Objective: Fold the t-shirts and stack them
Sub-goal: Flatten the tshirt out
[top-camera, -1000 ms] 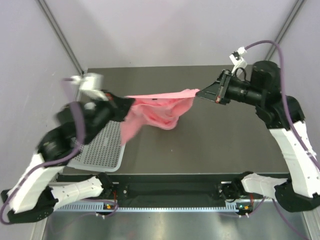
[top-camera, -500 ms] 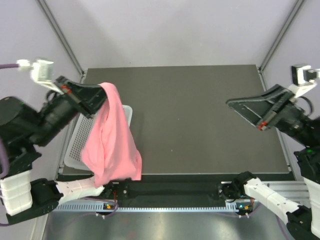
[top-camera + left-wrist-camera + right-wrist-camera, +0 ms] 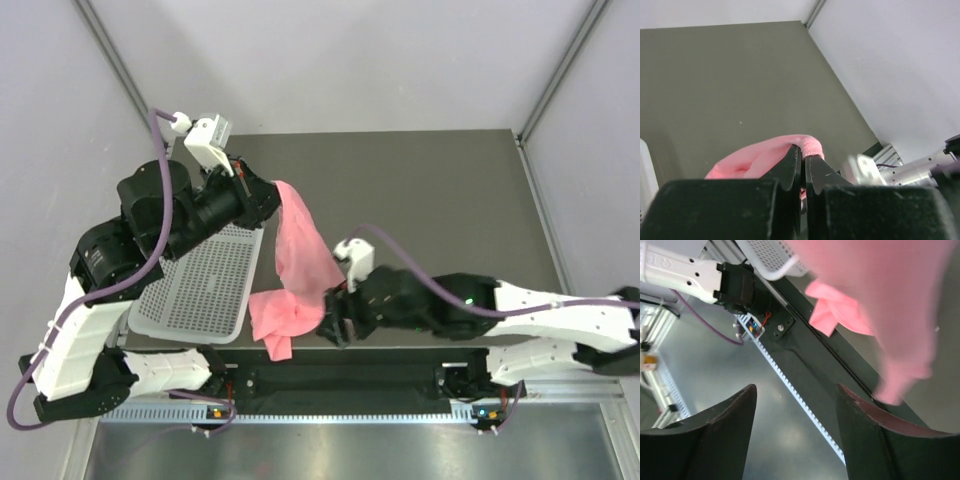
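The basket (image 3: 195, 290) is sitting on the left side of the table (image 3: 430, 210). Above its far corner, the left gripper (image 3: 802, 155) is pinching 1 edge of the t-shirt (image 3: 300, 255), which is hanging down to the table's near edge. The right gripper (image 3: 796, 388) is gaping wide and empty just beside the t-shirt's lower end.

A dark, matte grey worktop (image 3: 430, 200) fills the centre of the enclosure, seen from above under soft, even light that casts little shadow. Pale lilac-grey walls (image 3: 330, 60) close it in at the back and on both sides. Slim metal posts rise diagonally from the far corners, the left post (image 3: 120, 72) and the right post (image 3: 562, 68) both leaning outward in the overhead view. Along the near edge a black frame rail (image 3: 380, 380) sits above a white slotted strip (image 3: 340, 413). Below that, a brushed-metal surface (image 3: 350, 455) gives off a dull sheen.
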{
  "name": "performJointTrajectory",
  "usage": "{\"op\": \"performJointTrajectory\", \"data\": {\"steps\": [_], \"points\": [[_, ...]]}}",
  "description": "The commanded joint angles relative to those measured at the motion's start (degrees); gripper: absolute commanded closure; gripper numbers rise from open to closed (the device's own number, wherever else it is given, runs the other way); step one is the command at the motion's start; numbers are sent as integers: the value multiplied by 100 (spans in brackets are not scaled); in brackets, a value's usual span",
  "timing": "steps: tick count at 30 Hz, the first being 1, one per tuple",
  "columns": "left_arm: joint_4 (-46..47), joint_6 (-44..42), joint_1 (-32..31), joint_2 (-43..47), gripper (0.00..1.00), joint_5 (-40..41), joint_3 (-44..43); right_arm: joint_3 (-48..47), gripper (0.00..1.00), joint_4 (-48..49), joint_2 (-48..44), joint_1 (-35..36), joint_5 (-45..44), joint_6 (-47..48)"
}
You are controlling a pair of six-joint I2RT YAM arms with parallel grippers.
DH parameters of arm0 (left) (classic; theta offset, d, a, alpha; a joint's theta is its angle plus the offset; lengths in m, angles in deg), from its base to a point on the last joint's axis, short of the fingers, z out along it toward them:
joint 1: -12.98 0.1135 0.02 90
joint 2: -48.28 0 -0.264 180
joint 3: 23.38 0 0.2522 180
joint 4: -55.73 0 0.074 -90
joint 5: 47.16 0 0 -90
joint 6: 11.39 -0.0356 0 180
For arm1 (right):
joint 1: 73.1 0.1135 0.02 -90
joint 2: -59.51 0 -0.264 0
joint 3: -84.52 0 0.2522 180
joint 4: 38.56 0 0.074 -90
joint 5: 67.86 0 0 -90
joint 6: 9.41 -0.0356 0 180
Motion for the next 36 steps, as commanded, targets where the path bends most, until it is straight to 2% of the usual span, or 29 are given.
{"op": "performJointTrajectory", "data": {"steps": [1, 2, 3, 6, 10, 11, 14, 18, 19, 21, 22, 24, 27, 36], "points": [[114, 199, 7, 44, 100, 353, 110, -1249, 34, 21, 1019, 1266, -2870, 67], [105, 217, 7, 44, 100, 380, 145, -1504, 32, -67, 1259, 1486, -3536, 172], [122, 234, 7, 52, 100, 398, 207, -1942, 30, -138, 1488, 1758, -3821, 191], [184, 269, 7, 79, 100, 380, 251, -2515, 28, -638, 2270, 1953, -4674, -160], [263, 419, 7, 105, 100, 196, 260, -2509, 19, -386, 2483, 1980, -5378, -354], [298, 462, 7, 114, 100, 161, 286, -2431, 18, -193, 2500, 1980, -5597, -154], [333, 516, 7, 175, 100, 73, 331, -2482, 22, -234, 2615, 1954, -6028, -353], [316, 594, 7, 246, 100, 37, 348, -2036, 36, -43, 2466, 1770, -5907, -416], [307, 603, -2, 272, 100, 20, 365, -1878, 41, 428, 2300, 1760, -5837, -355], [307, 638, 7, 299, 100, 2, 374, -1316, 43, 1088, 2019, 1717, -5512, -13], [307, 656, 7, 316, 100, -6, 383, -1131, 43, 1675, 1930, 1690, -5363, 110], [307, 674, 7, 342, 100, -15, 418, -761, 42, 2075, 1798, 1638, -5020, 270], [325, 735, 7, 386, 100, -59, 462, -768, 35, 2006, 1929, 1602, -4984, 86], [360, 902, 7, 597, 100, -130, 682, -944, 36, 2349, 2149, 1357, -4712, -11]]}}
